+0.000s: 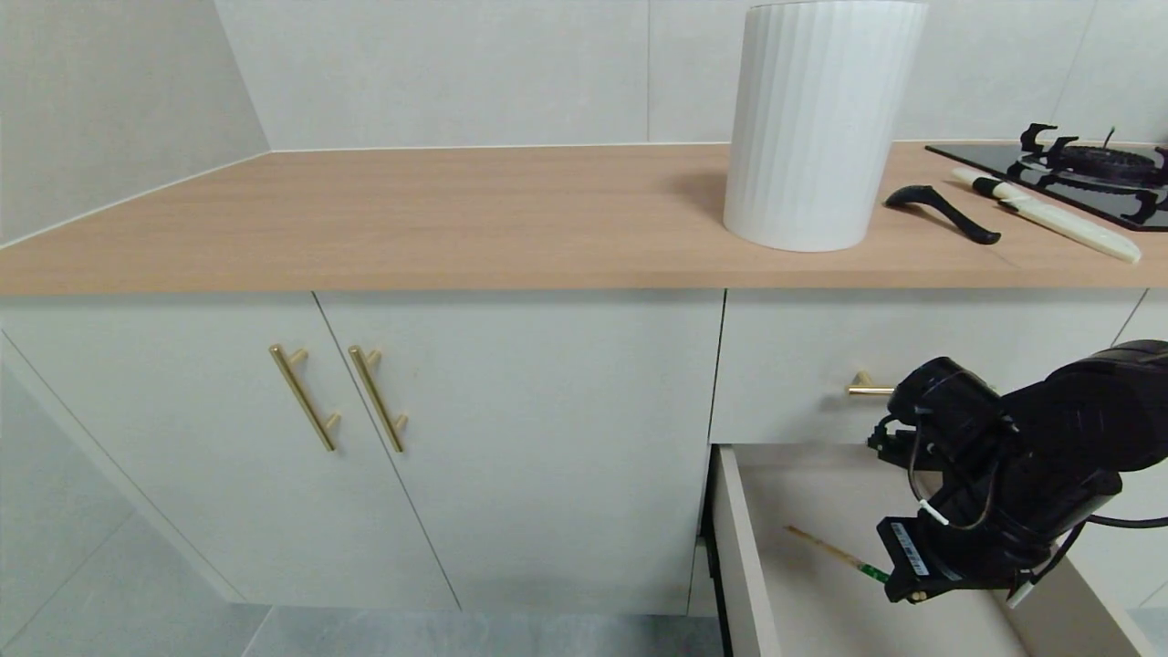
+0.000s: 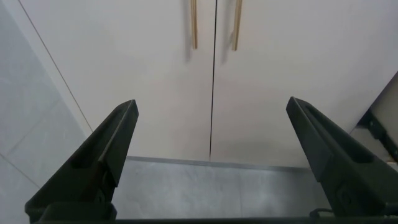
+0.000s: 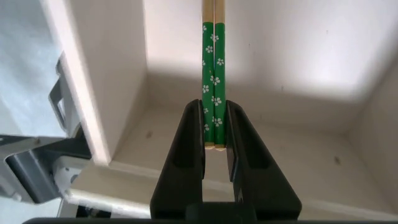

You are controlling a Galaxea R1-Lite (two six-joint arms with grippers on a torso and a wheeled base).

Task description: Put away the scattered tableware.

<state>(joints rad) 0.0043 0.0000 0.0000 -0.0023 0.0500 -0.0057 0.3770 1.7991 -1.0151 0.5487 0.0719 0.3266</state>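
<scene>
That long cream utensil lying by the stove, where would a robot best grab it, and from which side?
Likely around its middle, straight down from above, jaws across its narrow width. The long cream utensil lies flat and slantwise on the counter by the edge of the hob, so only top and slim sides are free; the black curved tool crowds its banded end.

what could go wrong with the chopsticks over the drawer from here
The right gripper pinches the chopsticks only at their green ends, so the long free part could pivot or slip out. They point into the open drawer, so pushing forward might jam the tips against its floor or back wall.
</scene>
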